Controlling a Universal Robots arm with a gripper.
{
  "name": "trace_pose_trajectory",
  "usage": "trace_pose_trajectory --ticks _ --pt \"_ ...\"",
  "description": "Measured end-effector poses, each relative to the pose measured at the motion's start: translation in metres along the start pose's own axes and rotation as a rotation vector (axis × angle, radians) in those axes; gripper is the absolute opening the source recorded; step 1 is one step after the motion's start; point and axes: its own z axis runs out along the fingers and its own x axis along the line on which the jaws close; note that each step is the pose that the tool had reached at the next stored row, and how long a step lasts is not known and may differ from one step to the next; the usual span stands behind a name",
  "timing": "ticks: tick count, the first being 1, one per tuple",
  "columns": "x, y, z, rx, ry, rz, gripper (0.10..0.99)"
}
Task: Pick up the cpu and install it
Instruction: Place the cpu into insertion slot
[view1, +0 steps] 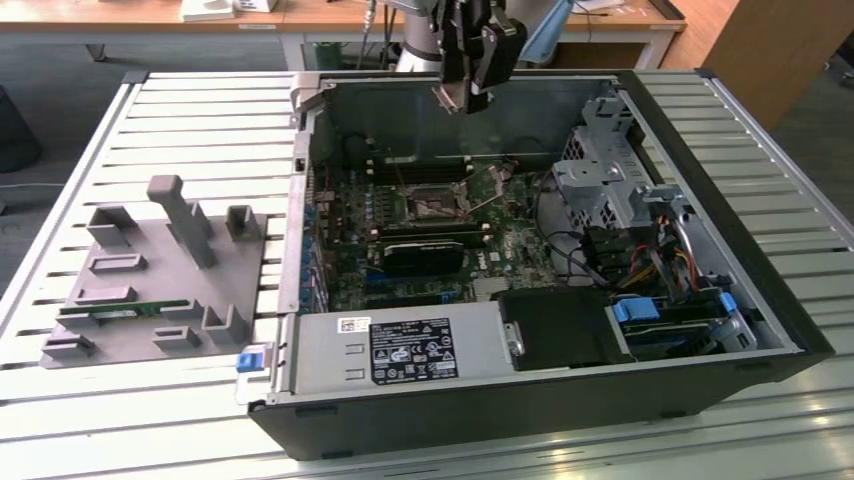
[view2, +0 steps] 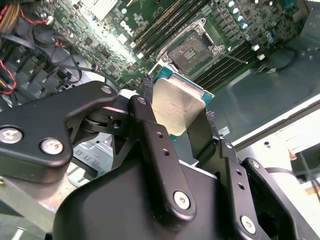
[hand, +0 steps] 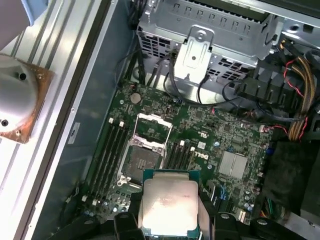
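My gripper (view1: 465, 98) hangs over the back of the open computer case (view1: 787, 330), shut on the cpu (view2: 176, 102). The cpu (hand: 167, 202) is a flat square chip with a silver top and a greenish rim, held by two opposite edges between the black fingers (view2: 146, 107). In both wrist views it is in the air, apart from the board. The black-centred socket (hand: 142, 161) on the green motherboard lies uncovered a short way ahead, with its metal frame (hand: 152, 129) swung up. The socket (view1: 434, 207) also shows in the exterior view, below the gripper.
A metal drive cage (view1: 601, 170), bundled cables (hand: 295, 100) and a power supply (view1: 400, 350) crowd the case. On the slatted table at the exterior view's left stands a grey fixture (view1: 147, 280) holding a green memory stick (view1: 127, 310). A round white part on a copper plate (hand: 17, 100) lies outside the case wall.
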Motion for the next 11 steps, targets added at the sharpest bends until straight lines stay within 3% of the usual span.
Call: trace_pose_trajectory --ticks 11 --pt "0.0014 -0.0037 0.0016 -0.002 -0.0075 0.085 0.529"
